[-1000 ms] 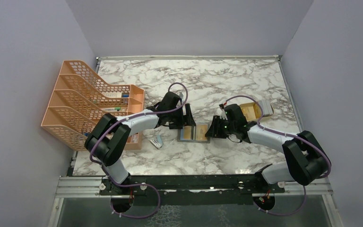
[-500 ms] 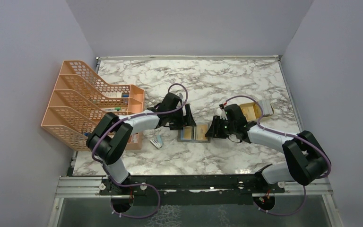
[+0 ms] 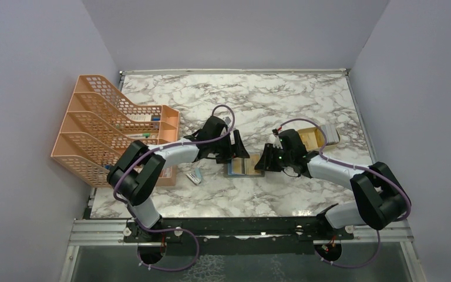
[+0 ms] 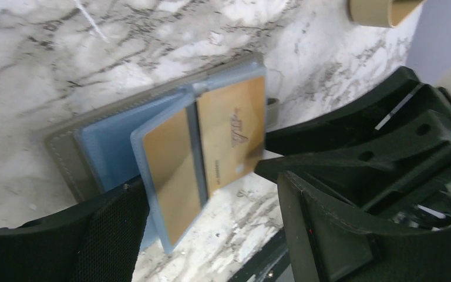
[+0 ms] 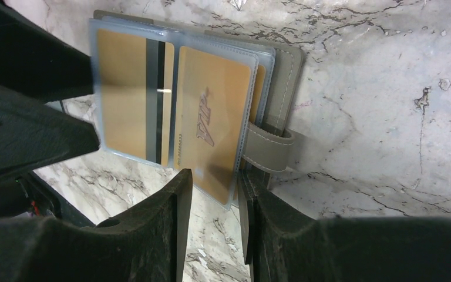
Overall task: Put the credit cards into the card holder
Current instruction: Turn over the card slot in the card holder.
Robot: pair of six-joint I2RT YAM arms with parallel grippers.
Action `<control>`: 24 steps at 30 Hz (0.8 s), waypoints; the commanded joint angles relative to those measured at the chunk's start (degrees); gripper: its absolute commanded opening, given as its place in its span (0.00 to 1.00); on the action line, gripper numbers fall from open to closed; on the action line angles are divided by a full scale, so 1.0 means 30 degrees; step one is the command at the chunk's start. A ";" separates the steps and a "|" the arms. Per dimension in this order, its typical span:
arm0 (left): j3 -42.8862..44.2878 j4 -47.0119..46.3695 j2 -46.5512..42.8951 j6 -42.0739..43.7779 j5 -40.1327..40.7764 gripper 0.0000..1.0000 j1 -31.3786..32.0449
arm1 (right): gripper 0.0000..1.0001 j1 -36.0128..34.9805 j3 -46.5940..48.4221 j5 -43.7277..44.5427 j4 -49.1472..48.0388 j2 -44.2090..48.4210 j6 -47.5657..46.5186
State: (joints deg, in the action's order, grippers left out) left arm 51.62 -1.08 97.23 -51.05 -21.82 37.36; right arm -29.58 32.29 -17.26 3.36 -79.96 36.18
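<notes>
The card holder point(image 5: 288, 70) lies open on the table point(image 3: 293, 100), near the middle, with 2 tan-gold credit cards point(image 5: 214, 117) showing through its clear leaves. The right pincer point(image 5: 214, 183) sits at the tab side with its fingers nearly together over a sleeve corner; whether it pinches the sleeve, cannot tell. The left pincer point(image 4: 208, 194) is spread wide, with a blue leaf edge between its fingers. The table is white marble with grey veins, and lilac walls point(image 3: 235, 29) close 3 sides. The orange rack point(image 3: 108, 132) hugs the left edge. The tan tray point(image 3: 315, 136) is just behind the right arm. Bare marble runs to the far wall.
</notes>
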 commanded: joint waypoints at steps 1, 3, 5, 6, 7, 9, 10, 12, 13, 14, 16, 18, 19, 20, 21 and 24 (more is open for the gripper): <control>-0.0204 -0.1254 -0.1401 -0.0788 -0.0957 0.79 0.0367 | 0.35 -0.0085 -0.0218 0.0139 -0.0549 0.0051 -0.0130; -0.0281 -0.1756 -0.1392 -0.1084 -0.1218 0.79 0.0392 | 0.35 -0.0100 -0.0150 0.0303 -0.0411 0.0025 -0.0152; -0.0324 -0.2324 -0.1216 -0.1435 -0.1549 0.79 0.0432 | 0.35 -0.0100 -0.0083 0.0414 -0.0402 0.0000 -0.0152; -0.0296 -0.2535 -0.1104 -0.1576 -0.1731 0.79 0.0472 | 0.35 -0.0100 -0.0039 0.0456 -0.0410 0.0017 -0.0139; -0.0271 -0.2708 -0.0983 -0.1674 -0.1867 0.79 0.0528 | 0.35 -0.0100 -0.0005 0.0531 -0.0396 -0.0003 -0.0138; -0.0114 -0.2882 -0.0803 -0.1783 -0.1981 0.79 0.0674 | 0.36 -0.0098 0.0135 0.0916 -0.0205 0.0044 -0.0084; -0.0054 -0.3022 -0.0737 -0.1828 -0.2060 0.79 0.0759 | 0.36 -0.0100 0.0211 0.1134 -0.0034 0.0140 -0.0080; -0.0019 -0.3667 -0.0615 -0.2024 -0.2291 0.79 0.0963 | 0.37 -0.0100 0.0375 0.1651 0.0317 0.0428 -0.0094; 0.0049 -0.3882 -0.0549 -0.2100 -0.2307 0.79 0.1088 | 0.37 -0.0085 0.0420 0.1969 0.0486 0.0646 -0.0128; 0.0120 -0.4084 -0.0475 -0.2165 -0.2306 0.79 0.1209 | 0.38 -0.0098 0.0430 0.2467 0.0620 0.0918 -0.0162; 0.0258 -0.4466 -0.0330 -0.2199 -0.2208 0.79 0.1492 | 0.40 -0.0100 0.0350 0.3914 0.0976 0.1633 -0.0024; 0.0367 -0.4830 -0.0082 -0.2251 -0.2253 0.79 0.1723 | 0.42 -0.0096 0.0288 0.5326 0.1664 0.2259 0.0227; 0.0413 -0.5045 -0.0043 -0.2323 -0.2350 0.79 0.1838 | 0.42 -0.0085 0.0219 0.5834 0.1852 0.2577 0.0391; 0.0466 -0.5216 0.0226 -0.2346 -0.2446 0.79 0.1907 | 0.43 -0.0098 0.0159 0.6356 0.2018 0.2950 0.0540; 0.0524 -0.5299 0.0560 -0.2375 -0.2601 0.79 0.1949 | 0.43 -0.0100 0.0141 0.6860 0.2203 0.3312 0.0735; 0.0648 -0.5316 0.0583 -0.2147 -0.3206 0.79 0.1945 | 0.43 -0.0072 0.0002 0.8178 0.2986 0.4612 0.1117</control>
State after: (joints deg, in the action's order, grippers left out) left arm 51.99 -14.20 97.89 -57.56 -27.88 42.89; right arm -29.58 32.29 -2.00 8.51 -70.54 37.50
